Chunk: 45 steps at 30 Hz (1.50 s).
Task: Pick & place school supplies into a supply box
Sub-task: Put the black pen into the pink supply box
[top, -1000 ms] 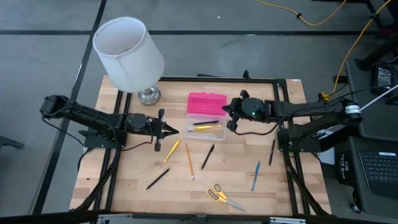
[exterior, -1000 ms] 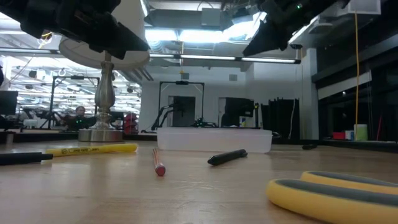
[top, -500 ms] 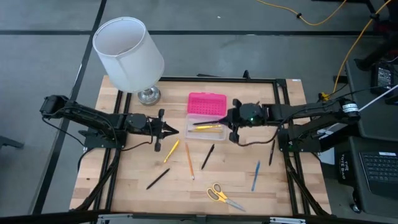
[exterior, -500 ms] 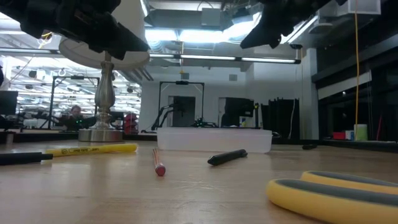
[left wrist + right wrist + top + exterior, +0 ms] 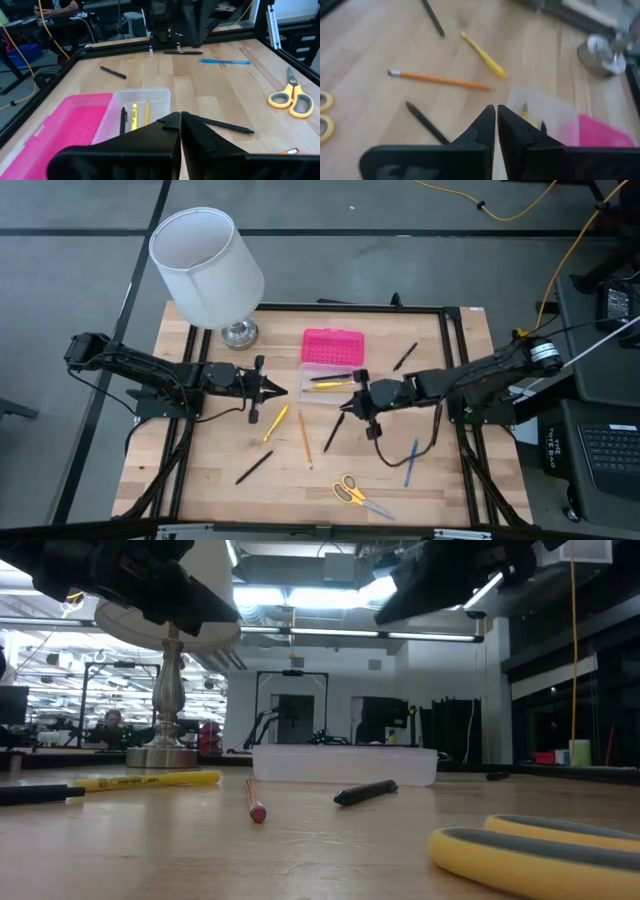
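The supply box [image 5: 330, 386] is clear, and its pink lid [image 5: 333, 345] lies open toward the far edge. In the left wrist view the box [image 5: 135, 114] holds a black pen, a yellow pen and a pencil. On the table lie a yellow pen [image 5: 276, 422], an orange pencil [image 5: 304, 437], a black pen [image 5: 334, 430], another black pen [image 5: 254, 467], yellow-handled scissors [image 5: 360, 495] and a blue pen [image 5: 411, 462]. My right gripper [image 5: 350, 407] is shut and empty, just near of the box's right end and above the black pen [image 5: 427, 123]. My left gripper [image 5: 275, 389] hovers shut, left of the box.
A lamp with a white shade [image 5: 207, 265] stands at the far left corner, its metal base [image 5: 240, 333] on the table. Two more black pens lie at right [image 5: 437, 423] and far right [image 5: 405, 356]. A black frame [image 5: 455, 340] rims the table.
My right gripper has swung from just right of the box's right end toward the near edge and the left. It now hangs over the black pen. A black pen at the far right has come into view. My left arm has kept still.
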### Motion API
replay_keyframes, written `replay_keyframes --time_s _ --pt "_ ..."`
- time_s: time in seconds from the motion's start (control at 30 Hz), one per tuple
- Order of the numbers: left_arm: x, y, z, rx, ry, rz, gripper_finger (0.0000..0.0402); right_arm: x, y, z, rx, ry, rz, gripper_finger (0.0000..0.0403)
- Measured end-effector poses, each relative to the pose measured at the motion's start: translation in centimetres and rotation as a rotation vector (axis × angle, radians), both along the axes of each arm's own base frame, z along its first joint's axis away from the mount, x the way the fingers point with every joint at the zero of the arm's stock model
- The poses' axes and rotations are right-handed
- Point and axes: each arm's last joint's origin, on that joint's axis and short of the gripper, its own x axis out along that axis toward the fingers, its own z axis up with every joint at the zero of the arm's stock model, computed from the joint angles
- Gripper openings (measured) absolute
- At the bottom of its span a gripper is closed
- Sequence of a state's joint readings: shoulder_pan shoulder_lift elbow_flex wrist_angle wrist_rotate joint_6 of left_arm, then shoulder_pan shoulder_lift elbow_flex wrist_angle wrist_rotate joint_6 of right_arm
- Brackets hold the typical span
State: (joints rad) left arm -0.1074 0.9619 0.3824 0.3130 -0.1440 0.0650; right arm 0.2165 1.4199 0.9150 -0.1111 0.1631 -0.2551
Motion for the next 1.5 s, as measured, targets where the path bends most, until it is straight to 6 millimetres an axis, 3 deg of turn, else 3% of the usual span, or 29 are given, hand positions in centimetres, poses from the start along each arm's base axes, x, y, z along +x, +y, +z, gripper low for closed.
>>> replay_keyframes --time_s 0.47,0.73,1.37,1.5 --pt "0.0 0.0 0.0 0.0 -0.002 0.0 0.0006 1.5 2.5 1.0 -0.04 -0.032 0.14 0.0026" --pt "0.0 0.0 0.0 0.0 -0.005 0.0 0.0006 3.3 3.2 -1.4 -0.079 0.046 0.22 0.0026" --pt "0.0 0.0 0.0 0.0 -0.004 0.0 0.0006 4.3 3.6 -6.5 -0.123 0.247 0.296 0.0027" --pt "0.0 0.0 0.0 0.0 -0.003 0.0 0.0006 4.4 3.7 -7.3 -0.127 0.273 0.297 0.0049"
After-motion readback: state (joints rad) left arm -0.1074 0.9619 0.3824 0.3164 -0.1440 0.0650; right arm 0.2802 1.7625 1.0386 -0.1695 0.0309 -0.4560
